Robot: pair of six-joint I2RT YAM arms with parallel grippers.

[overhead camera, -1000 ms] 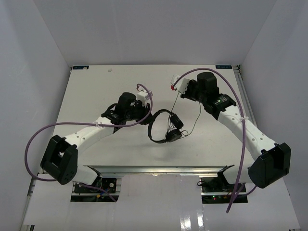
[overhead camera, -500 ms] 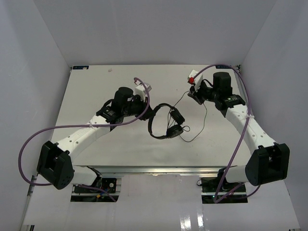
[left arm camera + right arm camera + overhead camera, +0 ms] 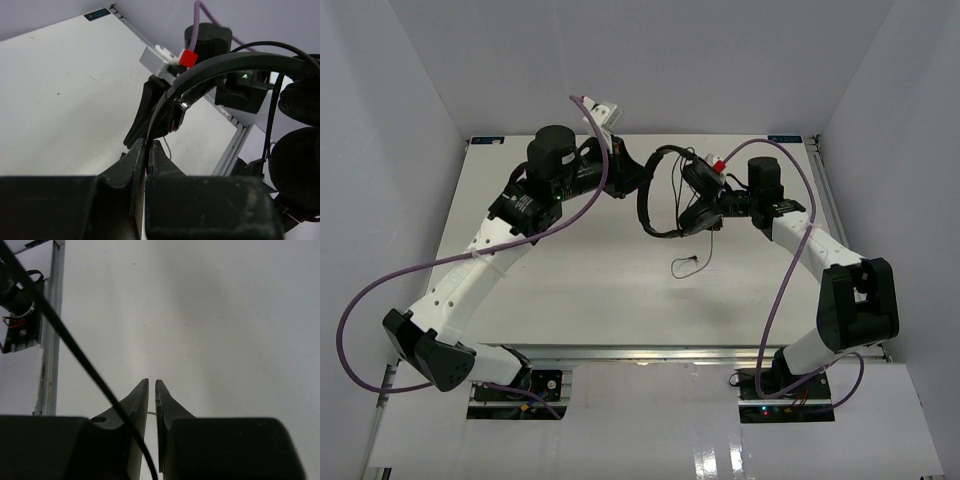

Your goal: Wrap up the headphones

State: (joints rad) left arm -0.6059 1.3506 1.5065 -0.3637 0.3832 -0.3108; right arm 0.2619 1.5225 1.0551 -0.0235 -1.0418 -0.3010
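The black headphones [image 3: 645, 205] hang in the air over the back middle of the table. My left gripper [image 3: 628, 178] is shut on the thin headband [image 3: 225, 62], pinched between the fingertips [image 3: 146, 146]. Both earcups [image 3: 297, 165] dangle at the far end of the band. The thin cable [image 3: 692, 262] drops from them and its end lies on the table. My right gripper [image 3: 712, 205] sits right beside the earcups. Its jaws [image 3: 152, 384] stand a narrow gap apart. The cable [image 3: 75, 346] runs slantwise over its left finger towards that gap.
Thick purple robot cables [image 3: 380, 300] loop off both arms. An aluminium rail [image 3: 650, 352] lines the near table edge, and another rail [image 3: 50, 330] shows at the table's side. White walls close in the table on three sides.
The left arm has lifted the headphones up and towards the back. The right gripper has swung left to the earcups and its jaws have parted slightly. The cable now trails down to the table.
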